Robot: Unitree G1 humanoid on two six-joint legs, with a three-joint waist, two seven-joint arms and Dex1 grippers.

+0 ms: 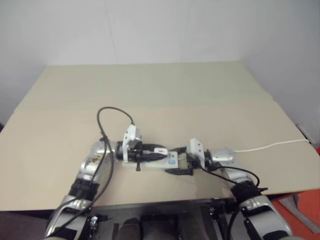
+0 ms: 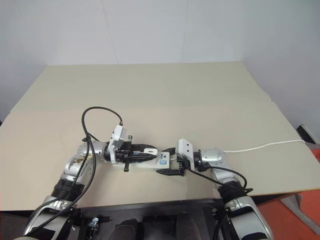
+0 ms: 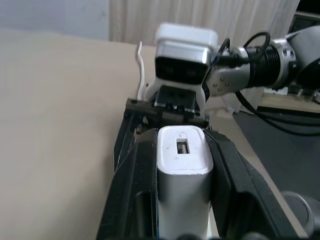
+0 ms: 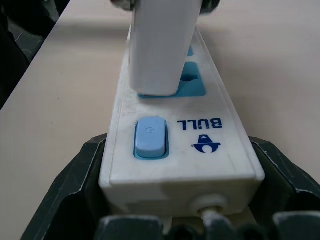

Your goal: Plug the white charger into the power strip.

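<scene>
1. Near the front edge of the table (image 1: 165, 95), the white charger (image 3: 183, 165) is sitting upright on the outlet face next to the blue switch (image 4: 149, 136) of the power strip (image 4: 200, 150), its base touching that face.
2. Left gripper (image 1: 159, 153) is clenching the charger between its black fingers (image 3: 137, 195), reaching in level from the left.
3. Right gripper (image 1: 179, 161) is grasping the strip's switch end, one finger (image 4: 75, 185) pressing along each side.
4. Thin white cord (image 1: 272, 146) is running from that end across the table toward its right edge.
5. Beige tabletop is lying bare around the strip, with a pale wall (image 1: 160, 30) rising behind it.
6. Black cable (image 1: 107, 125) is looping above the left wrist.
</scene>
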